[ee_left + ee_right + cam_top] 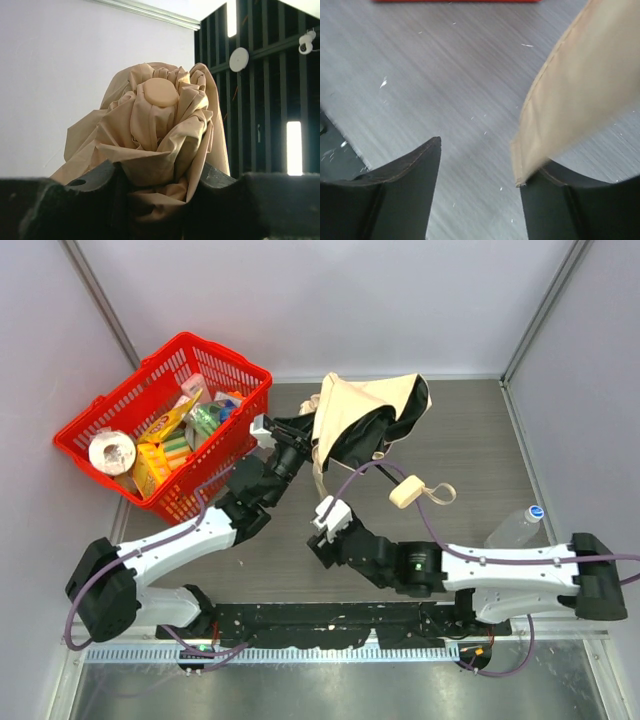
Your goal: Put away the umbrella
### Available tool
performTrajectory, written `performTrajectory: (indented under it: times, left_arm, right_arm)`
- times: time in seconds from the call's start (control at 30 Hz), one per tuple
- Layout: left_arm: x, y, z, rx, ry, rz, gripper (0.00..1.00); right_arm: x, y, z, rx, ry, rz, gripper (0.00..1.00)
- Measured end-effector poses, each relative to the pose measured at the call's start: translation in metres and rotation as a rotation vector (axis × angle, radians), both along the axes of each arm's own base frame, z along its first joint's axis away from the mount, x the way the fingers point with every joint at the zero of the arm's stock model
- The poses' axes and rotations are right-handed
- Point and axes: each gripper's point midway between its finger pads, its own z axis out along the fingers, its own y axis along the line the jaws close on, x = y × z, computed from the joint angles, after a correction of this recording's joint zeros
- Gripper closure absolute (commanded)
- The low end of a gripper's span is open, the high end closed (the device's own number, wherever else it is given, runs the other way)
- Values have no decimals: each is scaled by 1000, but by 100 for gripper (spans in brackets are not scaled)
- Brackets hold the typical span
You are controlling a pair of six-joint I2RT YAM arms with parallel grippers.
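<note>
Two grippers, one umbrella (365, 405), one basket (252, 375) and one bottle (515, 525) on my screen.
My left gripper (160, 185) is clamped on the bunched beige umbrella at mid-table, just right of the red basket. The umbrella's tan handle (405, 491) lies nearer me. My right gripper (480, 170) has its jaws apart, with a tan strap (570, 95) touching one finger. The clear bottle sits near the right edge. I see a grey wood-grain table (470, 445) and pale walls.
</note>
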Motion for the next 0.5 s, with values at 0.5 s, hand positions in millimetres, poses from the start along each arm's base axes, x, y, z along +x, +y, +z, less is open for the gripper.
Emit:
performTrajectory:
  times: [0.5]
  left_arm:
    - [36,11,9,97,-213,196,100]
  right_arm:
    - [-89,-54,-11,8,290,261,23]
